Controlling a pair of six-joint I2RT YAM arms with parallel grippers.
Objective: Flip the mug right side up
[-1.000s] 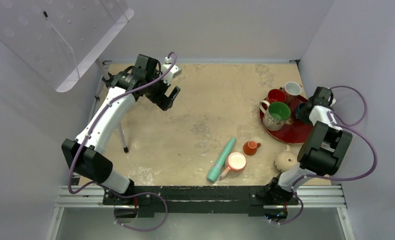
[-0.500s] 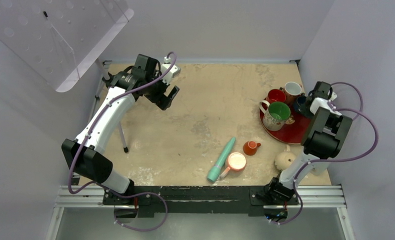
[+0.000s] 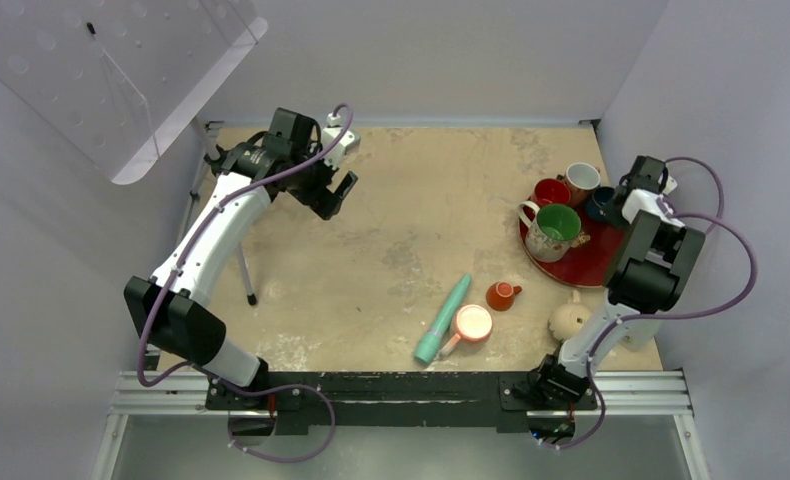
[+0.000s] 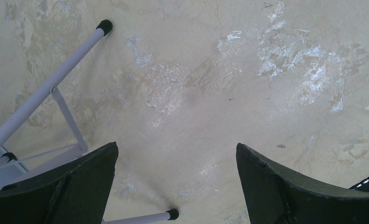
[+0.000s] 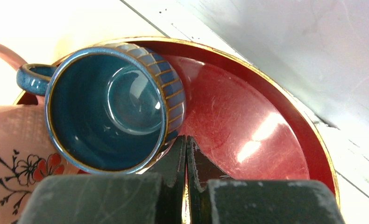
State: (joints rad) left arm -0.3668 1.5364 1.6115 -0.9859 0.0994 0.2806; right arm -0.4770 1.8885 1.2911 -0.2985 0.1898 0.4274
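The right end effector point(image 5: 186, 140) has swung farther over the red tray point(image 5: 266, 140), closed and empty, the left end effector point(image 3: 339, 192) open far left; the right one is already at the blue mug on the tray.

My left arm point(image 3: 211, 235) reaches far forward on the left side, wrist tipped down, and the left gripper point(image 3: 339, 197) has its jaws spread wide, with black fingers point(image 4: 70, 186) well apart in the wrist view. My right arm point(image 3: 656, 265) is folded sharply at the elbow. The right gripper point(image 3: 619, 200) points down, jaws pressed flat together, gripping nothing.
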